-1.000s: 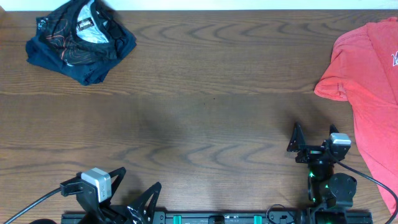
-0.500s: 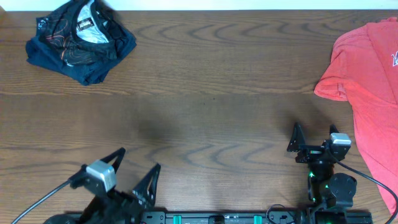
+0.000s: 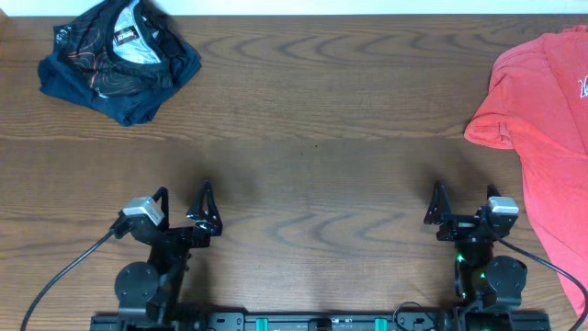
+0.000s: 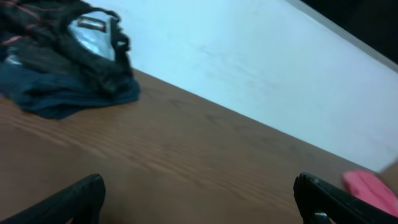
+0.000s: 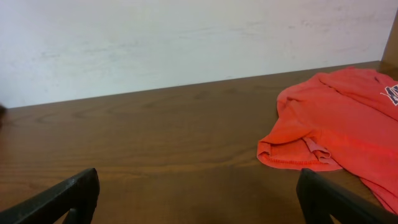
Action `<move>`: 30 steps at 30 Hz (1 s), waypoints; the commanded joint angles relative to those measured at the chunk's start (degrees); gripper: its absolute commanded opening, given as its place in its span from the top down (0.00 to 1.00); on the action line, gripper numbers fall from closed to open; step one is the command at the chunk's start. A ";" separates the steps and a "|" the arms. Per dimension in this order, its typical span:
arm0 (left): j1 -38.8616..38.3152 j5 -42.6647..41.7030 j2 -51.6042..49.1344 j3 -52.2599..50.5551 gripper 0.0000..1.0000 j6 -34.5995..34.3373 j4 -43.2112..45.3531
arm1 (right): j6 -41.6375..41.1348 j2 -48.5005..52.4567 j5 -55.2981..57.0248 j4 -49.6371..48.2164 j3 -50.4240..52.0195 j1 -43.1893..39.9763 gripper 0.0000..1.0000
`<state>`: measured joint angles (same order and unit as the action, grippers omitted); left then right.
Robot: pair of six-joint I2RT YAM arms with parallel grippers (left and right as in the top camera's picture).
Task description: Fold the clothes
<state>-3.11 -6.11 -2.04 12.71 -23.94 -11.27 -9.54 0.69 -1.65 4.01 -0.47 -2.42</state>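
The black jersey (image 3: 115, 46) with thin orange-red lines and a pale grey inside lies crumpled at the table's far left corner. It also shows at the top left of the left wrist view (image 4: 81, 37). My left gripper (image 3: 184, 193) is open and empty near the front left, far from the jersey; its fingers frame bare wood in the left wrist view (image 4: 199, 199). My right gripper (image 3: 465, 191) is open and empty at the front right, over bare wood in the right wrist view (image 5: 199, 199).
A navy garment (image 3: 138, 101) lies under the jersey, also seen in the left wrist view (image 4: 62, 99). A coral-red T-shirt (image 3: 551, 119) is spread along the right edge, just right of the right gripper (image 5: 336, 124). A white wall borders the far edge.
My left arm has moved forward and down from the front edge and now points straight across the table, gripper still open. The right arm and the clothes have not moved.
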 commanded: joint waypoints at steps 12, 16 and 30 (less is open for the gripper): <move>-0.24 5.55 1.97 -12.31 0.02 8.87 12.15 | 1.05 -0.42 0.28 0.22 0.15 -0.52 0.01; -0.20 5.70 1.97 -12.48 0.02 13.49 13.55 | 1.05 -0.42 0.28 0.22 0.15 -0.52 0.01; -0.20 5.73 1.81 -12.48 0.02 16.61 7.13 | 1.05 -0.42 0.28 0.22 0.15 -0.52 0.01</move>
<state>-3.11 -1.32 -0.58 0.89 -8.69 -1.32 -9.52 0.67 -1.63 4.03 -0.47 -2.42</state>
